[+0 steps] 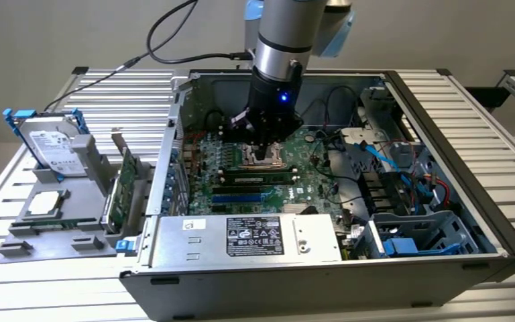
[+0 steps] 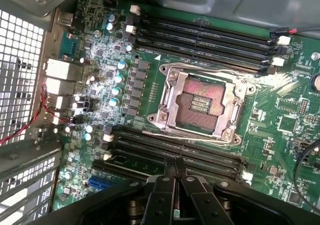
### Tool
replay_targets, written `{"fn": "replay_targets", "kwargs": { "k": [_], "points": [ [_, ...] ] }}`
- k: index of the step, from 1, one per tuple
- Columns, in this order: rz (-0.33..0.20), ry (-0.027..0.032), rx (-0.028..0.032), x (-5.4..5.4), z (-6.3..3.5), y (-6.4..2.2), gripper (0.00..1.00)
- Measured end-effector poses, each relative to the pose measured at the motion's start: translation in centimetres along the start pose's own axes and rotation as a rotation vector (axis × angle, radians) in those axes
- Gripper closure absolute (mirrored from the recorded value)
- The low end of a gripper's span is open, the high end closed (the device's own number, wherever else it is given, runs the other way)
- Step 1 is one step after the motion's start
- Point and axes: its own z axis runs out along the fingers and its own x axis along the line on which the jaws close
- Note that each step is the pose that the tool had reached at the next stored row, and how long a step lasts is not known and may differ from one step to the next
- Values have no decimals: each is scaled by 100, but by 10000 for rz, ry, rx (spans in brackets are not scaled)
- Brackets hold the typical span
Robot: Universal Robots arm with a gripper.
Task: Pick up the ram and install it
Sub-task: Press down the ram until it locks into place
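The ram (image 1: 257,178), a thin green stick with black chips, sits in a black slot on the motherboard (image 1: 307,191) inside the open computer case (image 1: 472,221). In the wrist view the ram's (image 2: 142,163) top edge shows in one of the lower slots, beside the CPU socket (image 2: 200,102). My gripper (image 1: 270,158) hangs over the socket and those slots, shut, with nothing between its fingers. The two black fingers (image 2: 162,195) meet in the wrist view, and my gripper (image 2: 175,161) tip stands just above the slot row holding the ram. Whether it touches the stick I cannot tell.
Another bank of black memory slots (image 2: 205,40) lies on the socket's far side. A silver power supply (image 1: 249,235) fills the case's front. Blue cables (image 1: 375,155) and a drive cage (image 1: 418,235) sit at the exterior view's right. A hard drive (image 1: 56,151) and green expansion card (image 1: 125,181) stand outside at the left.
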Motion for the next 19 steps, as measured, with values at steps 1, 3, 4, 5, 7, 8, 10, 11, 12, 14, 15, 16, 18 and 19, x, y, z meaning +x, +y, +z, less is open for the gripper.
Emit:
{"fn": "replay_targets", "kwargs": {
  "k": [1, 3, 4, 5, 7, 8, 10, 11, 12, 14, 15, 16, 18, 19],
  "points": [
    [29, -16, 19, 0, 0, -1, 89],
    [85, -52, 62, 0, 0, -2, 89],
    [110, -69, 87, 0, 0, -3, 89],
    [129, -82, 118, 0, -1, -5, 89],
    [156, -117, 177, 2, 0, -12, 89],
    [167, -129, 201, 2, 1, -16, 89],
    [189, -127, 235, 6, 0, -33, 89],
    [198, -126, 244, 9, 1, -45, 89],
    [207, -124, 253, 12, 1, -58, 89],
    [227, -121, 268, 17, 1, -83, 89],
    [240, -120, 274, 19, 0, -93, 89],
    [253, -118, 281, 21, 0, -101, 89],
    [283, -114, 295, 24, 1, -114, 89],
    [301, -112, 302, 25, 1, -121, 89]
  ]
}}
